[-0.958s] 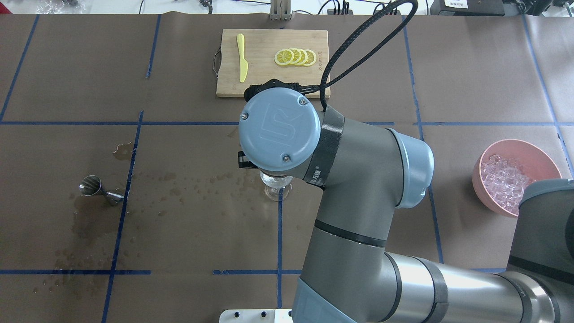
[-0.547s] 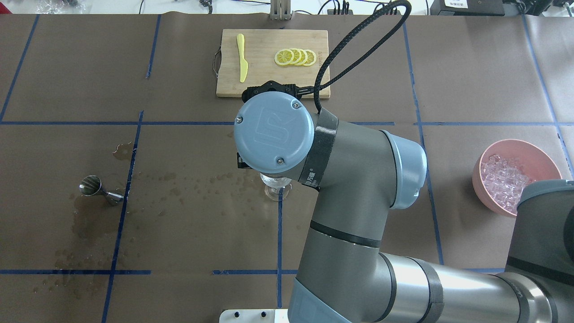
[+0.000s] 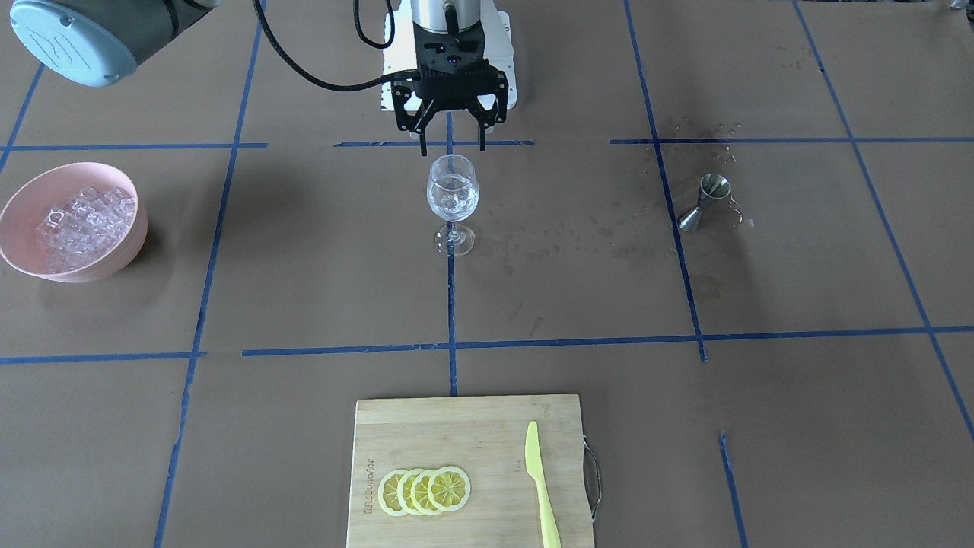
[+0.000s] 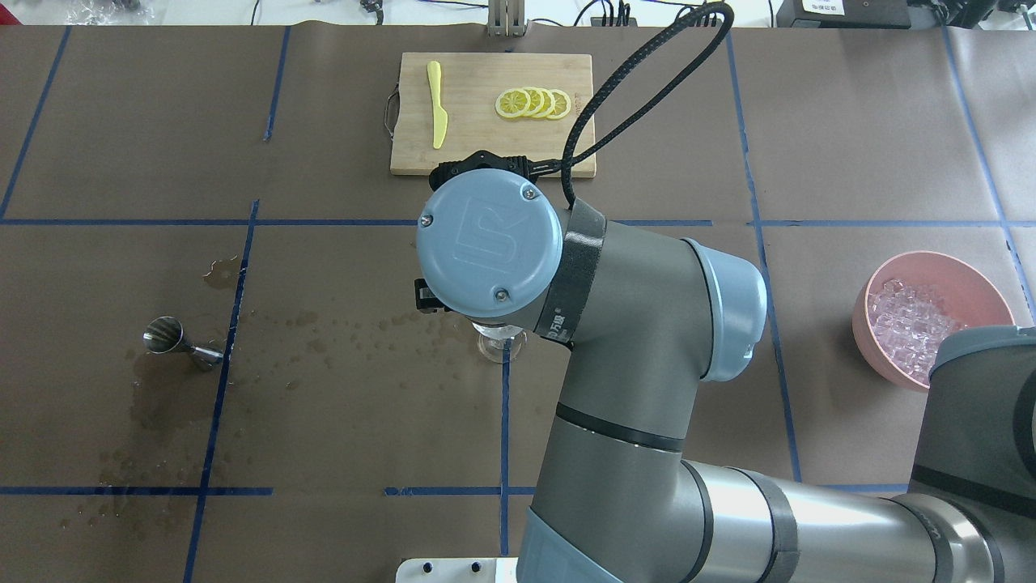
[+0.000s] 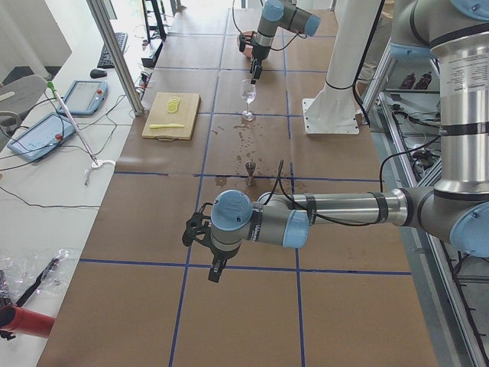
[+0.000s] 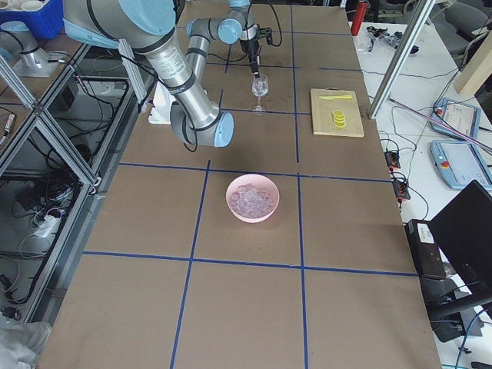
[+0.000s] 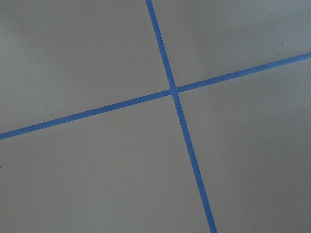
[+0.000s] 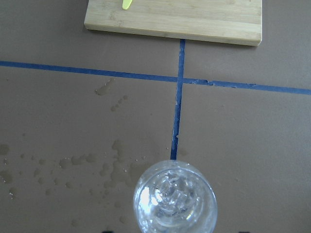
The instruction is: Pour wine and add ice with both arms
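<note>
A clear wine glass (image 3: 453,196) stands at the table's middle and holds clear ice cubes (image 8: 172,199); no wine shows in it. My right gripper (image 3: 452,148) hangs open and empty just above the glass rim, toward the robot's side. In the overhead view the right wrist hides the bowl of the glass, and only its foot (image 4: 499,348) shows. A pink bowl (image 3: 23,199) heaped with ice (image 3: 80,224) sits on my right side. My left gripper (image 5: 215,275) shows only in the exterior left view, low over bare table, and I cannot tell its state.
A steel jigger (image 3: 704,199) stands on my left side among wet spots (image 3: 578,232). A bamboo cutting board (image 3: 456,434) on the far side carries lemon slices (image 3: 424,491) and a yellow knife (image 3: 542,487). Blue tape lines (image 7: 172,92) cross the brown table cover.
My right wrist has shifted slightly left in the overhead view, staying over the glass. The glass, bowl and jigger have not moved.
</note>
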`<state>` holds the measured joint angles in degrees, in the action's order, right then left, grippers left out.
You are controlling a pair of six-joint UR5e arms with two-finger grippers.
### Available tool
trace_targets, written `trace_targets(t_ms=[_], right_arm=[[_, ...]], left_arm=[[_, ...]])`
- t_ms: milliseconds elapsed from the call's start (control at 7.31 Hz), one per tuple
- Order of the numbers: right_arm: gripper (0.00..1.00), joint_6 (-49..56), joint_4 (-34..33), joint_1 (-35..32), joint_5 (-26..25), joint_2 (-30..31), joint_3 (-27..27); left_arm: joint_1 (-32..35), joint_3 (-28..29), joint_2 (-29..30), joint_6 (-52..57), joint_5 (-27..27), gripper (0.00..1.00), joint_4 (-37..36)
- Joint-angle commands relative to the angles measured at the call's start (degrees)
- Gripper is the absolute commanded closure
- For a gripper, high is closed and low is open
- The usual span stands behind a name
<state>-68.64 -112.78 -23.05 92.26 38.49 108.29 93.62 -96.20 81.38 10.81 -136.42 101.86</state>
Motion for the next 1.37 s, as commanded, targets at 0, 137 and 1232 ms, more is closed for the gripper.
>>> trace_targets(t_ms=[0, 137, 1232], right_arm=[[0.00, 1.83, -0.07, -1.54, 2.65, 0.10, 0.69], [0.00, 4.54, -0.16, -4.69, 6.58, 0.97, 0.78], [0.00, 72.34, 0.37, -49.85, 34.21, 33.37, -2.19]], left_arm=[[-0.02, 0.49, -0.17, 0.00, -0.08, 0.00, 0.00], [0.07, 0.58, -0.43, 0.09, -0.08, 0.00, 0.00], [0.24, 0.66, -2.45, 0.09, 0.10, 0.00, -0.18]])
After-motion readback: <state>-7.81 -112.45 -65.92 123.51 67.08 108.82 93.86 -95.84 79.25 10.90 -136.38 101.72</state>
